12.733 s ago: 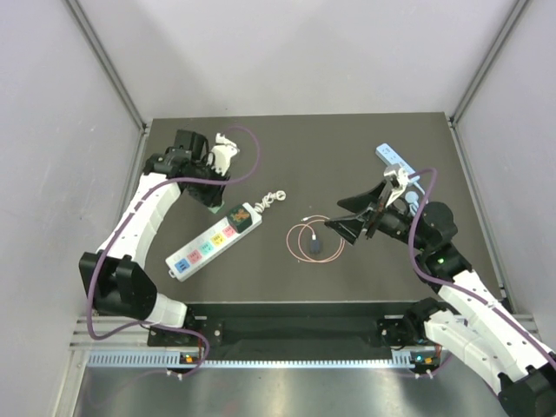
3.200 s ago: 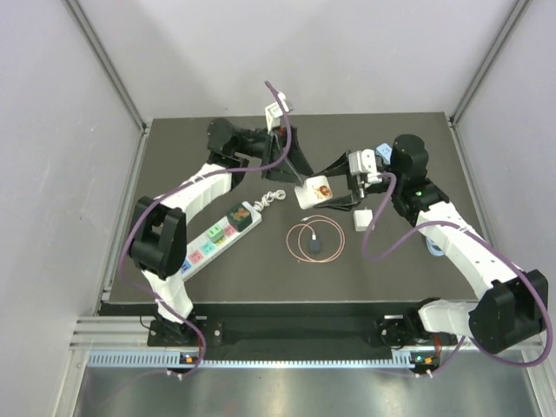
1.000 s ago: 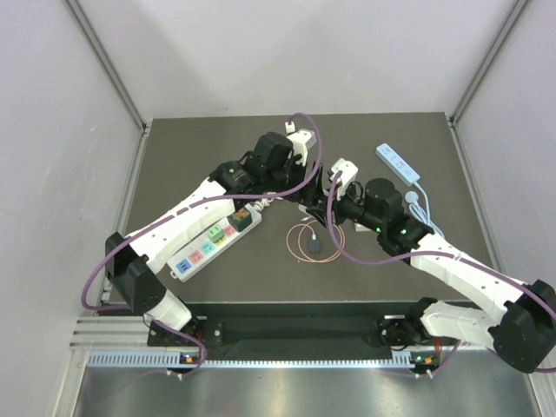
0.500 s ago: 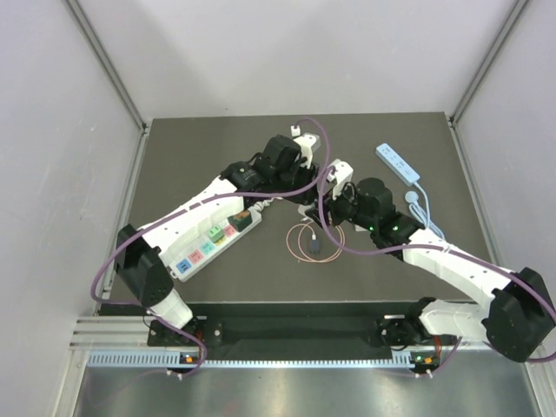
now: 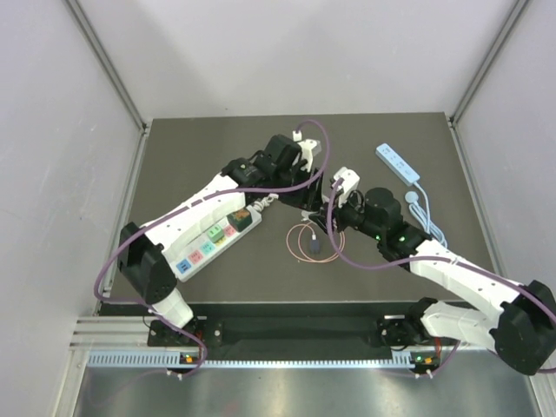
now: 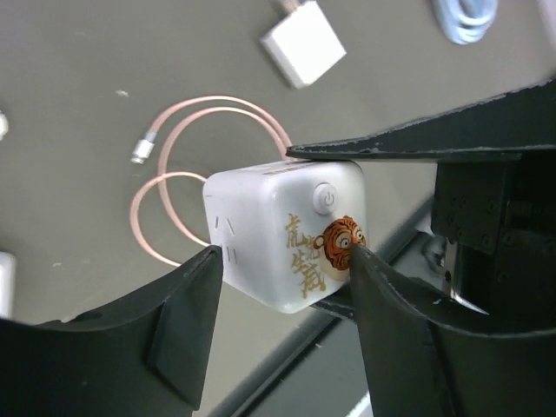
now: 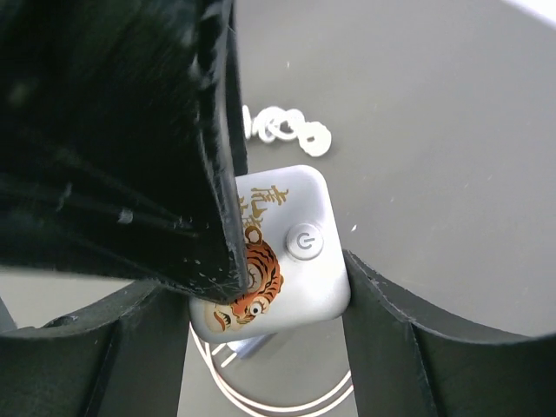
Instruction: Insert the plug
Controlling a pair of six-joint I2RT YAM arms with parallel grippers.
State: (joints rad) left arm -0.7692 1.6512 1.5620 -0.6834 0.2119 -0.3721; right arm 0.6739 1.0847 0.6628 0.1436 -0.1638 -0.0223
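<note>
Left claw [image 6: 285,257] over half-hidden plug [image 6: 261,217]

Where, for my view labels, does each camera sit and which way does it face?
Top external: fixed above and behind the bases, looking down on the table; the left arm and right arm both show.
Left wrist: on the left arm, looking past the left hand at the white tiger-print plug; its own fingers show.
Right wrist: on the right arm, looking past the right hand at that plug; its own fingers show.
Shared: both wrist views show the plug above the pink cable.
</note>
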